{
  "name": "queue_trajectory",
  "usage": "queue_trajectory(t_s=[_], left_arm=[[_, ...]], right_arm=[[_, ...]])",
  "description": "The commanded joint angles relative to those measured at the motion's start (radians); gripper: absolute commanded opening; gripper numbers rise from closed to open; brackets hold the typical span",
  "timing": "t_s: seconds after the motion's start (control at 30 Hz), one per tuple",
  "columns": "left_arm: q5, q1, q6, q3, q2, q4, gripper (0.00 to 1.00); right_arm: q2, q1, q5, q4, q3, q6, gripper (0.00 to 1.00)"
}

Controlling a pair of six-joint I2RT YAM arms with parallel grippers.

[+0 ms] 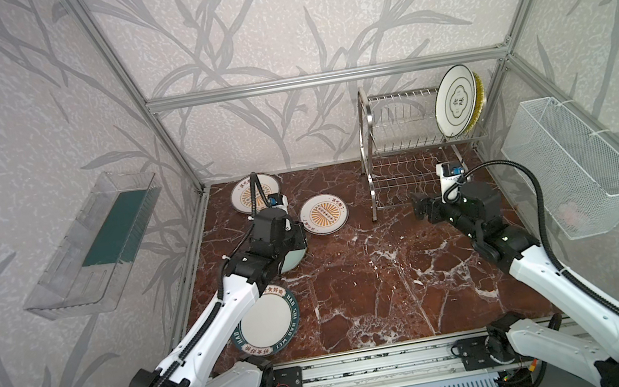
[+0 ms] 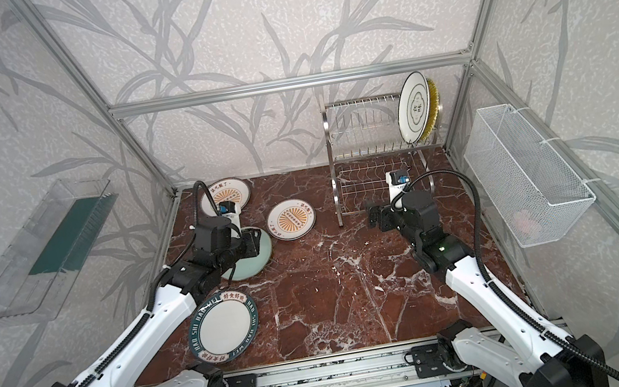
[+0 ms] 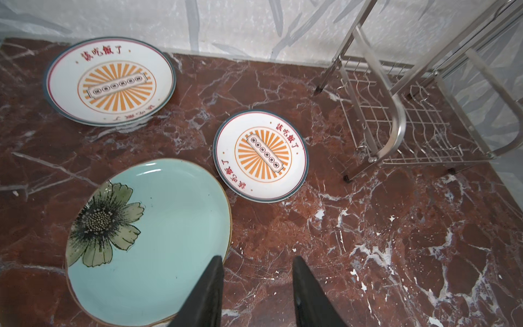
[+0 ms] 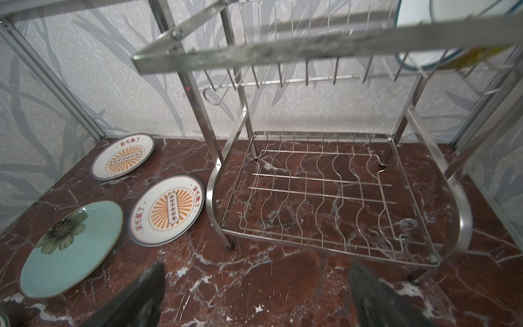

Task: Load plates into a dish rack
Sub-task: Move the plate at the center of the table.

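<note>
The steel dish rack (image 1: 364, 118) stands at the back right. A white cloud-outline plate (image 1: 455, 102) and a yellow plate (image 1: 478, 96) stand upright at the right end of its upper tier. Two sunburst plates (image 1: 255, 192) (image 1: 323, 214), a pale green flower plate (image 3: 147, 240) and a teal-lettered plate (image 1: 267, 321) lie flat on the marble. My left gripper (image 3: 256, 262) is partly open, well above the green plate's edge, one finger over its rim, the other over bare marble. My right gripper (image 4: 256, 273) is wide open and empty, in front of the rack's lower tier (image 4: 210, 198).
A clear plastic tray (image 1: 96, 241) hangs on the left wall and a white mesh basket (image 1: 572, 165) on the right wall. Aluminium frame posts mark the back corners. My left arm crosses above the teal-lettered plate.
</note>
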Motion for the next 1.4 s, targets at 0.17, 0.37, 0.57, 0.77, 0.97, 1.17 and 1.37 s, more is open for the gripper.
queue_trajectory(t_s=[0.17, 0.37, 0.57, 0.77, 0.97, 1.17, 1.37], left_arm=[[-0.026, 0.004, -0.028, -0.039, 0.042, 0.089, 0.39], [-0.151, 0.005, -0.069, -0.066, 0.051, 0.05, 0.39], [-0.149, 0.005, -0.083, -0.147, 0.027, 0.127, 0.39], [-0.111, 0.004, -0.115, -0.16, 0.088, 0.149, 0.39], [-0.052, 0.004, -0.081, -0.151, 0.138, 0.179, 0.39], [-0.042, 0.006, -0.062, -0.123, 0.164, 0.184, 0.38], [-0.068, 0.01, -0.039, -0.105, 0.183, 0.173, 0.38]], right_arm=[[0.048, 0.062, 0.016, 0.099, -0.115, 0.082, 1.0], [0.067, 0.098, 0.012, 0.105, -0.175, 0.121, 0.98], [0.079, 0.097, -0.008, 0.095, -0.226, 0.169, 0.97], [0.117, 0.098, -0.037, 0.112, -0.23, 0.19, 0.96], [0.152, 0.098, -0.065, 0.154, -0.25, 0.216, 0.96], [0.15, 0.097, -0.064, 0.169, -0.268, 0.231, 0.96], [0.147, 0.098, -0.053, 0.157, -0.279, 0.233, 0.96]])
